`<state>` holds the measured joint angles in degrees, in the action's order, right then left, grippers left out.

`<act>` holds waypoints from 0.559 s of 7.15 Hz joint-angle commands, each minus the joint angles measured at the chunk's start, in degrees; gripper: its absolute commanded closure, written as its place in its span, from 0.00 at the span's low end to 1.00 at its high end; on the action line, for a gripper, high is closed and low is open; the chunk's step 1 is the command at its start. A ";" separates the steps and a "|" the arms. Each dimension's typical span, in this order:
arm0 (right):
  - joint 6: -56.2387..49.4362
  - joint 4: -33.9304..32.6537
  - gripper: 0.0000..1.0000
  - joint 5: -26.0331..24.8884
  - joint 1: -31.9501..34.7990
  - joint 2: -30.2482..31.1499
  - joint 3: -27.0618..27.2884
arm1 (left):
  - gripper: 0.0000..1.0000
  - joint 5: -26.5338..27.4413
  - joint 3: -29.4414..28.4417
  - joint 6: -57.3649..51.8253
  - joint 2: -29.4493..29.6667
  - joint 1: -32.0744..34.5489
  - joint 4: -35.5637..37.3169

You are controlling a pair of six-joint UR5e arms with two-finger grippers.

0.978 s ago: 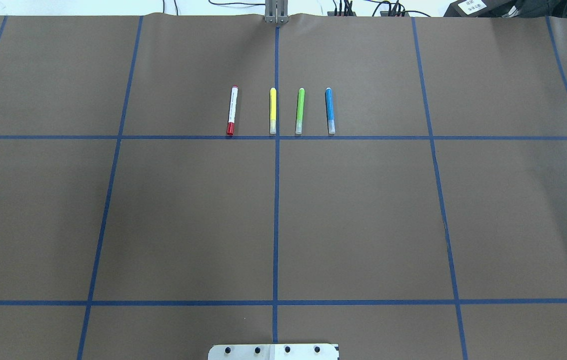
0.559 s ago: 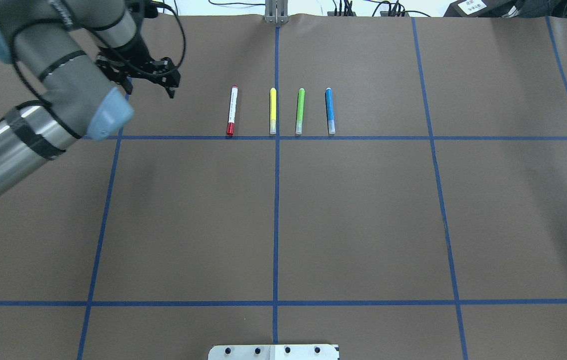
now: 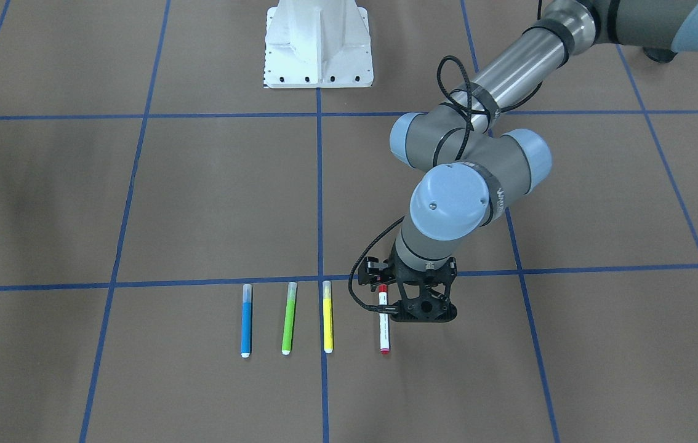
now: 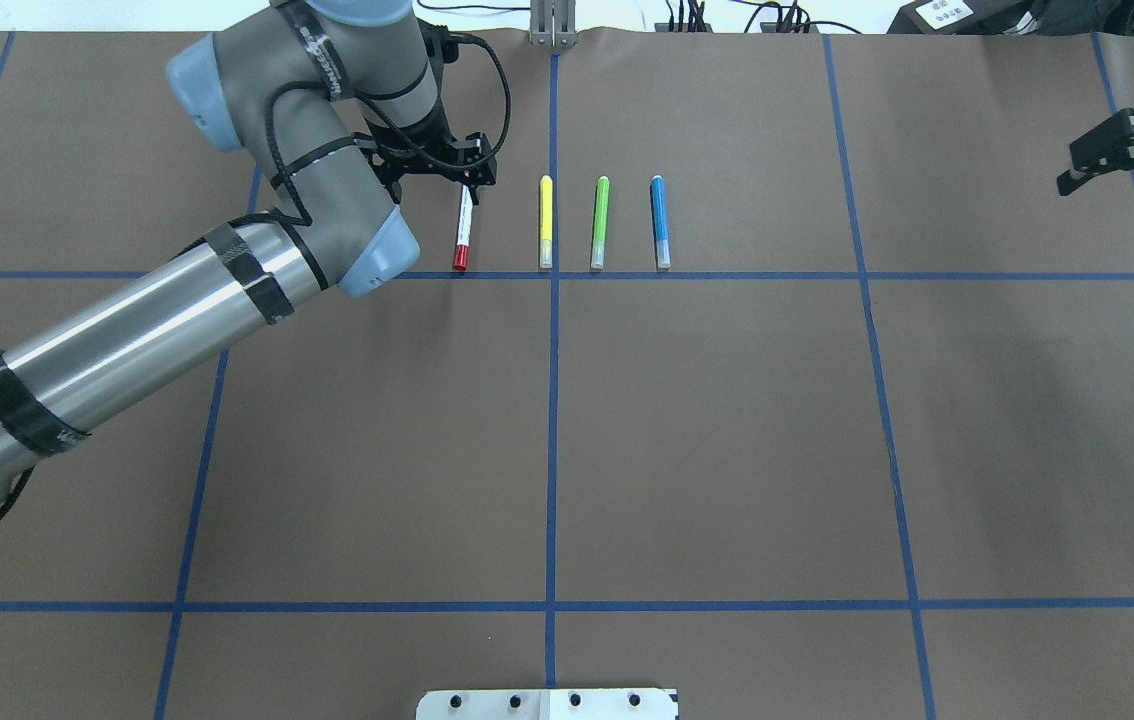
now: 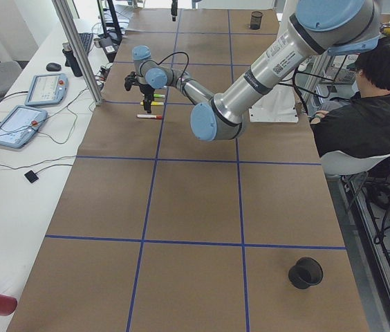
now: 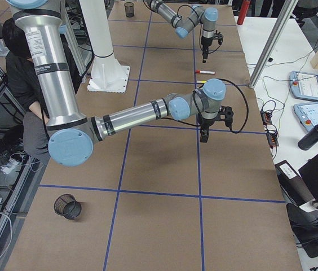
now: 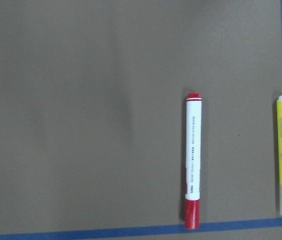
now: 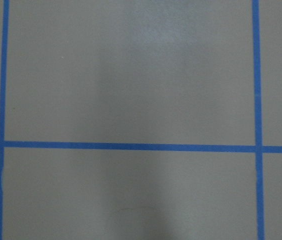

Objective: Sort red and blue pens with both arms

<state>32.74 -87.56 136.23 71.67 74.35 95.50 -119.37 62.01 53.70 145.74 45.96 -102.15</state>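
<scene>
Overhead, the left black two-finger gripper (image 4: 435, 188) hovers, jaws apart, by the top end of the white-barrelled red-capped pen (image 4: 463, 228), upper centre of the brown paper-covered desk (image 4: 727, 450). The blue-barrelled pen (image 4: 660, 222) lies rightmost in the row, beyond a yellow marker (image 4: 546, 222) and a green marker (image 4: 600, 222). The right gripper (image 4: 1102, 182), jaws apart, hangs at the upper right edge.

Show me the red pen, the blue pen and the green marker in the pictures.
red pen (image 7: 193, 160), left wrist view, middle of the white barrel.
blue pen (image 4: 660, 222), overhead view, middle of the blue barrel.
green marker (image 4: 600, 222), overhead view, middle of the green barrel.
</scene>
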 commanded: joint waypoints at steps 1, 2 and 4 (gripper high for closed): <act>6.19 0.11 0.01 -1.58 -4.60 -6.04 -3.02 | 0.06 2.83 -3.91 1.05 1.04 -2.54 -3.83; 7.06 0.20 0.01 -1.67 -5.47 -7.63 -4.00 | 0.09 3.18 -5.57 1.57 1.04 -2.98 -6.37; 9.08 0.20 0.01 -1.76 -6.97 -9.48 -4.53 | 0.18 5.55 -6.81 1.67 1.21 -3.95 -7.18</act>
<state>40.14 -87.38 134.55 65.68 66.31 91.48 -114.81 56.15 55.30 146.89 42.46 -108.68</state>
